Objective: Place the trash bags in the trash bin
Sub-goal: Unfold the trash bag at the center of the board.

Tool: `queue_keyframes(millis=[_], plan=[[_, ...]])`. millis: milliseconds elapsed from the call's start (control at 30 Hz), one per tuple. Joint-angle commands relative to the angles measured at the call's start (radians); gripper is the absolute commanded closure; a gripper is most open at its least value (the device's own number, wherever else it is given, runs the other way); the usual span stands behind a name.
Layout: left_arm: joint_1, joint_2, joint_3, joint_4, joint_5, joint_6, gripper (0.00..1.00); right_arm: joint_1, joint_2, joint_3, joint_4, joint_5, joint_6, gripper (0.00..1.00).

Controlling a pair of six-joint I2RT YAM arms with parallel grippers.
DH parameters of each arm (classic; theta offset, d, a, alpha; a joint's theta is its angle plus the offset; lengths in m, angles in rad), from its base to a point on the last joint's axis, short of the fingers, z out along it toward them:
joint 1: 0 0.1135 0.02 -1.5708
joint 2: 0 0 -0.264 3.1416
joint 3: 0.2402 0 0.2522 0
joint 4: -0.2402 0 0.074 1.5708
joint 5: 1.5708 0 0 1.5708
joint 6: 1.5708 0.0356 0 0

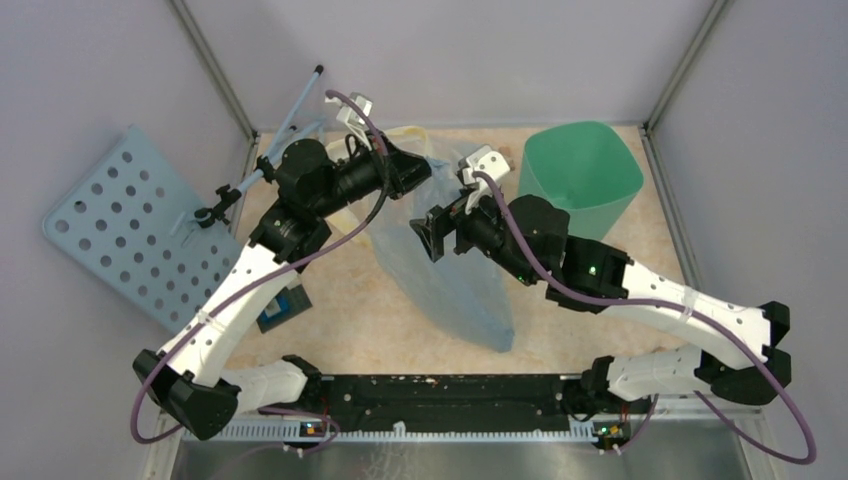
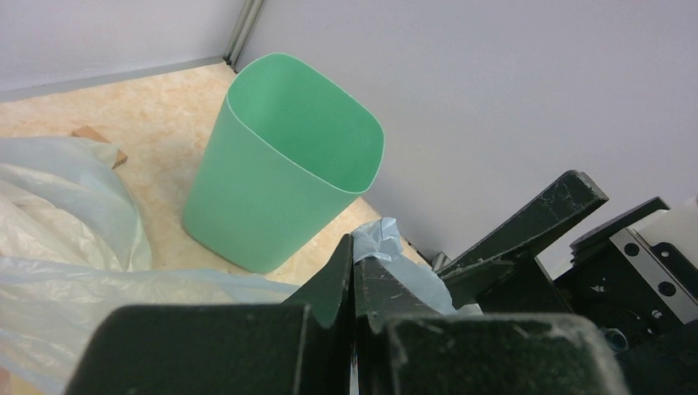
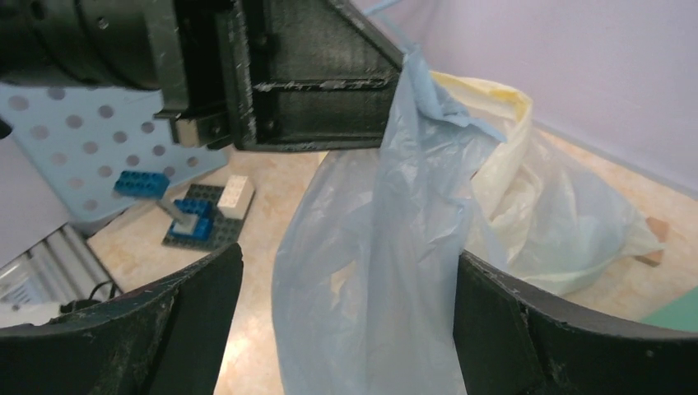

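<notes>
The pale-blue see-through trash bag (image 1: 455,280) hangs lifted by its top over the middle of the table, its lower end trailing toward the near edge. My left gripper (image 1: 425,170) is shut on the bag's top edge, and a crumpled tuft of the bag (image 2: 387,239) sticks out past the closed jaws (image 2: 354,247). My right gripper (image 1: 432,235) stands wide open just below, facing the left one. The hanging bag (image 3: 387,247) fills the gap between its fingers (image 3: 346,271). The mint-green trash bin (image 1: 580,180) stands upright at the back right, seen empty in the left wrist view (image 2: 280,164).
A whitish bag with a yellow rim (image 3: 527,197) lies behind the blue one. A pale-blue perforated board (image 1: 130,230) leans at the left. A dark baseplate with blue bricks (image 1: 283,308) sits near the left arm. A small brown block (image 2: 90,133) lies by the back wall.
</notes>
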Motion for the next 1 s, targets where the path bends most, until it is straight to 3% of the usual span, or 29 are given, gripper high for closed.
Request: queue_keyframes(millis=[0, 167, 233, 267, 333, 367, 400, 467, 767, 967], plan=[[-0.003, -0.005, -0.008, 0.076, -0.001, -0.035, 0.99, 0.006, 0.042, 0.060, 0.033, 0.098, -0.050, 0.17], [-0.003, -0.011, -0.002, 0.085, 0.006, -0.043, 0.93, 0.007, 0.031, 0.035, 0.084, 0.092, -0.073, 0.55], [-0.003, -0.015, 0.005, 0.085, 0.010, -0.041, 0.89, 0.007, 0.015, 0.014, 0.111, 0.104, -0.082, 0.92], [-0.003, -0.016, 0.012, 0.079, 0.012, -0.034, 0.79, 0.006, 0.010, 0.009, 0.112, 0.115, -0.082, 1.00], [-0.002, -0.019, 0.050, 0.040, 0.006, 0.007, 0.39, 0.006, 0.000, 0.000, 0.112, 0.140, -0.092, 1.00], [-0.002, -0.022, 0.079, -0.031, -0.019, 0.037, 0.26, 0.006, -0.007, -0.008, 0.113, 0.153, -0.095, 1.00], [-0.001, -0.029, 0.105, -0.084, -0.066, 0.061, 0.15, 0.006, -0.018, -0.020, 0.117, 0.165, -0.101, 1.00], [0.001, -0.052, 0.134, -0.189, -0.164, 0.124, 0.04, 0.005, -0.043, -0.051, 0.132, 0.180, -0.109, 1.00], [0.030, -0.107, 0.110, -0.360, -0.477, 0.268, 0.01, 0.005, -0.182, -0.210, 0.186, 0.099, -0.164, 1.00], [0.075, -0.020, 0.056, -0.339, -0.502, 0.288, 0.09, 0.005, -0.265, -0.278, 0.194, 0.059, -0.196, 1.00]])
